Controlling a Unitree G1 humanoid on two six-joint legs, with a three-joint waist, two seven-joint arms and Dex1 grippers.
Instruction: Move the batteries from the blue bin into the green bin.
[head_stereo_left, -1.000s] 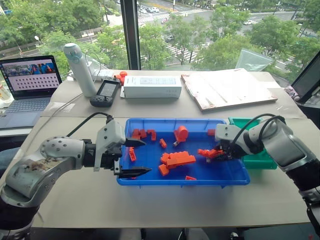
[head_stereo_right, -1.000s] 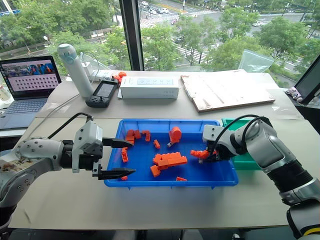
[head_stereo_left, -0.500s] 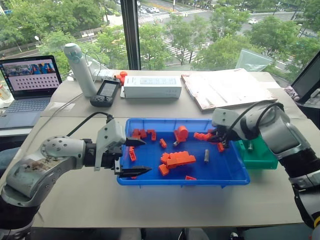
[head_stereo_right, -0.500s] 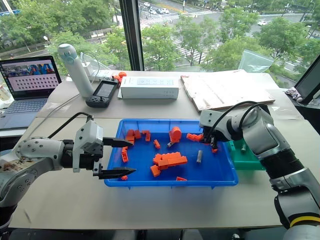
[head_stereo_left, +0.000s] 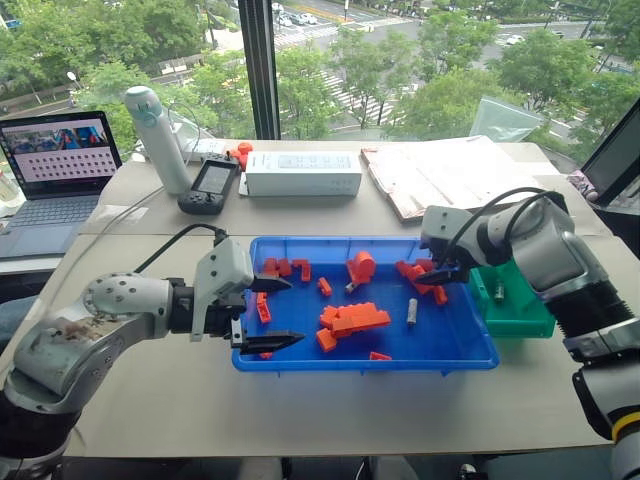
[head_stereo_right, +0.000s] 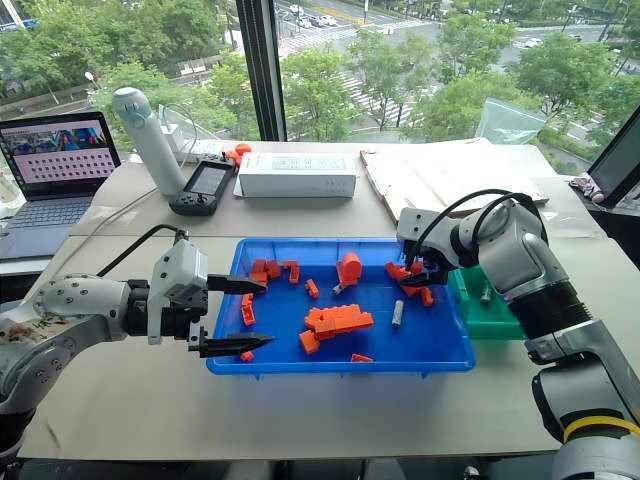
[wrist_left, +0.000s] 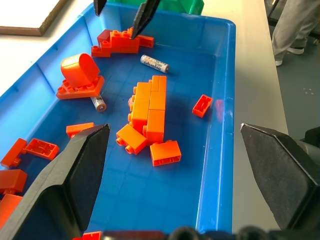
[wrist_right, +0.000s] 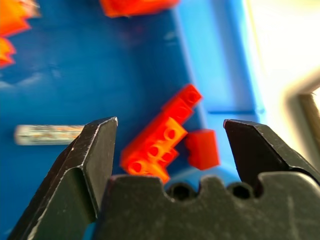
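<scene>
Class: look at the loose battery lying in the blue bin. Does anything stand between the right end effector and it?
Nothing visible blocks it. The battery lies on bare floor of the blue bin. The open right end effector hangs above orange bricks near the far right corner; these sit beside the battery, not over it.

No text, brand, number or sign can be read anywhere. Faint printing is seen along the small silver metallic battery (wrist_left: 154, 63) lying in the large shallow bright-blue plastic bin (wrist_left: 216, 150) (the characters are too small to be made out). Small dark marks are carried on the front of the long white cardboard box (head_stereo_left: 304, 173), and none can be deciphered.
</scene>
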